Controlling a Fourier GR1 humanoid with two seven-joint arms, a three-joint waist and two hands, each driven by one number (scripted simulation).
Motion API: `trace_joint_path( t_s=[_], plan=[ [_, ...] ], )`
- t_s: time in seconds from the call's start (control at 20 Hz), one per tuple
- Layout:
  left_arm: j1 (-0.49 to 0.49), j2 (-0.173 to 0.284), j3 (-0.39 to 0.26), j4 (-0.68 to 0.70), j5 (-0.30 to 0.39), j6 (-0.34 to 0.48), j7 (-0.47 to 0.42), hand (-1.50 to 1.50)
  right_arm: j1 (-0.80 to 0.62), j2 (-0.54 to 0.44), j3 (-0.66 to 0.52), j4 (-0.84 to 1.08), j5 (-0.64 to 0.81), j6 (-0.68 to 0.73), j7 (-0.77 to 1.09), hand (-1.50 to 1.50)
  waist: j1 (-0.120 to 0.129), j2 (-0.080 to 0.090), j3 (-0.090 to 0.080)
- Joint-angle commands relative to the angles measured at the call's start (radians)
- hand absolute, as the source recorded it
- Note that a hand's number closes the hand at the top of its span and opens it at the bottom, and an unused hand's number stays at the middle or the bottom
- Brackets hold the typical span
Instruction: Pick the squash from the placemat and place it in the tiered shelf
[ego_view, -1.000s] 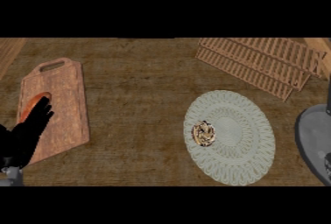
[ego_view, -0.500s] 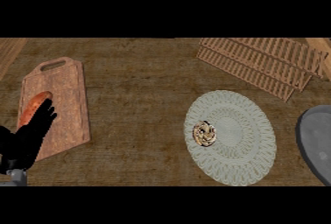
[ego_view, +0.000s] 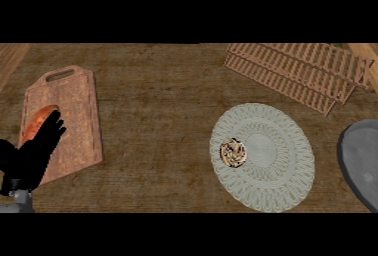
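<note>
Since a moment ago the right arm has left the view at the right edge, while the squash (ego_view: 234, 152) lies unmoved on the placemat (ego_view: 280, 170), untouched; picking and shelving both remain. The tiered shelf (ego_view: 295, 75) waits beyond. The left hand (ego_view: 33, 155) rests open-fingered over the cutting board (ego_view: 74, 130) on the desk (ego_view: 155, 100). No writing shows

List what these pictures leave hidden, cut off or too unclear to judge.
- Right hand: not in the head view; only a round grey dish shows at the right edge.
- Orange item on the cutting board: mostly hidden by the left hand, so unidentifiable.
- Squash on the placemat: too small for its shape.
- Tiered shelf: cut by the upper edge; tiers unclear.
</note>
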Motion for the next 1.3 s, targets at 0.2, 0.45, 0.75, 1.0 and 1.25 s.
trace_joint_path(
  t_s=[0.2, 0.45, 0.75, 1.0, 1.25],
  plan=[
    [0.019, -0.021, 0.002, 0.018, -0.025, -0.002, -0.022, 0.00, 0.002, 0.001, -0.112, -0.002, -0.144, -0.095, -0.052, -1.50, -0.002, -0.002, 0.000],
    [-0.020, -0.009, 0.023, 0.059, -0.019, -0.024, -0.026, 0.00, -0.001, 0.032, -0.166, -0.125, -0.259, -0.068, -0.007, -1.50, -0.017, -0.005, 0.000],
    [0.068, -0.022, 0.027, -0.018, -0.024, -0.009, -0.019, 0.00, 0.039, -0.033, -0.204, -0.359, -0.353, 0.012, 0.054, -1.50, -0.024, -0.014, 0.000],
    [0.087, -0.014, 0.052, -0.034, -0.018, -0.009, -0.031, 0.00, 0.143, -0.100, -0.274, -0.634, -0.452, 0.145, 0.158, -1.50, -0.040, -0.020, 0.001],
    [0.062, 0.003, 0.071, -0.023, 0.011, -0.037, 0.011, 0.00, 0.161, -0.284, -0.410, -0.766, -0.558, 0.349, 0.305, -1.50, -0.058, -0.022, 0.001]
  ],
)
